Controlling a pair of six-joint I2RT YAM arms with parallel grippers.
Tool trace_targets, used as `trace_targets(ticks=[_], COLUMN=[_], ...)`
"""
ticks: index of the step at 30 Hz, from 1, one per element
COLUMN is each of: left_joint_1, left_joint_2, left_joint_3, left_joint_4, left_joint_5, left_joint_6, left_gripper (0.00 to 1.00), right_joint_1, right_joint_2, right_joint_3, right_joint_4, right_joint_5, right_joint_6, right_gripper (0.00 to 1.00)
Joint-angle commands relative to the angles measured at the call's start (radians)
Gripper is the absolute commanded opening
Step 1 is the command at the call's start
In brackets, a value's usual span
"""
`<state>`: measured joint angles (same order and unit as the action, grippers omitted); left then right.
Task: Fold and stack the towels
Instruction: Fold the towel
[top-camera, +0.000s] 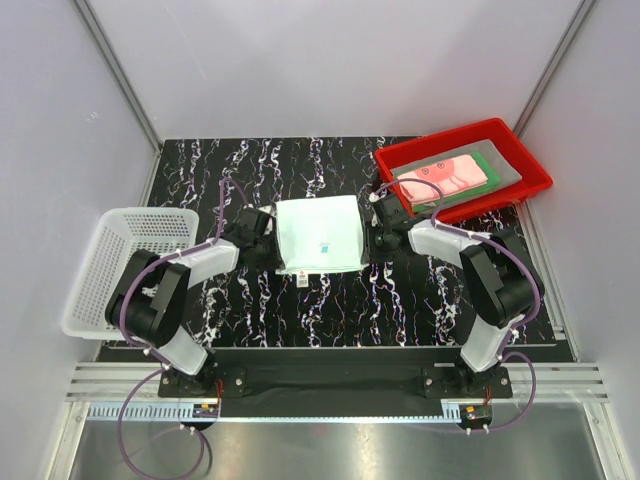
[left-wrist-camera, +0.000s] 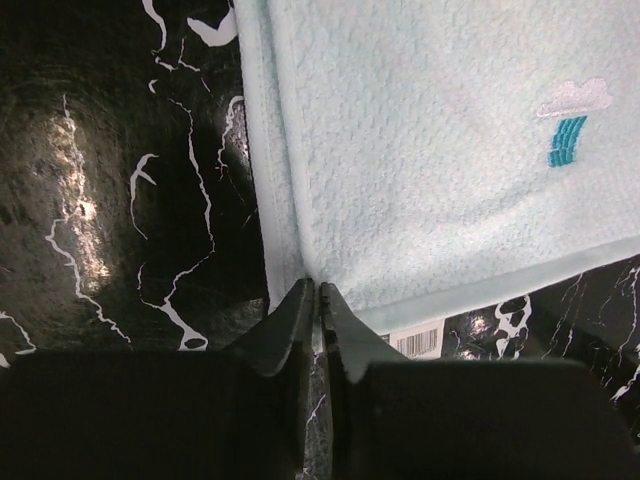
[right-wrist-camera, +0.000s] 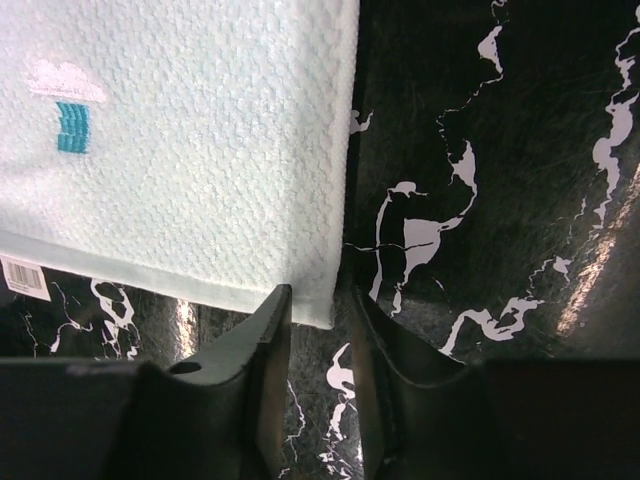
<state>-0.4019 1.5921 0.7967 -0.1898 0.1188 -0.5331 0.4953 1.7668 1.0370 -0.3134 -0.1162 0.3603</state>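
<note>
A pale blue-white towel lies folded flat at the table's middle, with a small teal cloud mark and a barcode tag at its near edge. My left gripper is at the towel's near left corner; in the left wrist view its jaws are pressed together on that corner of the towel. My right gripper is at the near right corner. Its jaws stand open, with the corner of the towel between the tips. A pink towel lies on a green one and a grey one.
The red tray holding the stacked towels sits at the back right. A white lattice basket stands at the left edge beside the left arm. The table is black with white veins.
</note>
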Motion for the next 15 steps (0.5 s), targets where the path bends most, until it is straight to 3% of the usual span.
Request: trace_targets(ticks=[1,2,9,15], left_joint_1=[-0.002,-0.002,0.0,-0.006], left_joint_2=[0.008,0.009,-0.015,-0.047], left_joint_3=[0.012,0.015,0.064,0.128], left_joint_4=[0.039,0.033,-0.039,-0.134], left_joint_5=[0.015,0.015,-0.004,-0.047], left_joint_6=[0.005,0.008,0.015,0.016], left_gripper=[0.08,0.01,0.0,0.0], right_joint_1=[0.003,0.002,0.002,0.002], right_joint_2=[0.008,0.008,0.002,-0.015], right_joint_3=[-0.011,-0.014,0.015,0.047], right_joint_4=[0.048,0.054,0.034,0.017], right_joint_5=[-0.005,-0.007,-0.023,-0.039], right_joint_6=[0.014,0.017,0.003,0.002], right_gripper=[0.34,0.31,0.01,0.0])
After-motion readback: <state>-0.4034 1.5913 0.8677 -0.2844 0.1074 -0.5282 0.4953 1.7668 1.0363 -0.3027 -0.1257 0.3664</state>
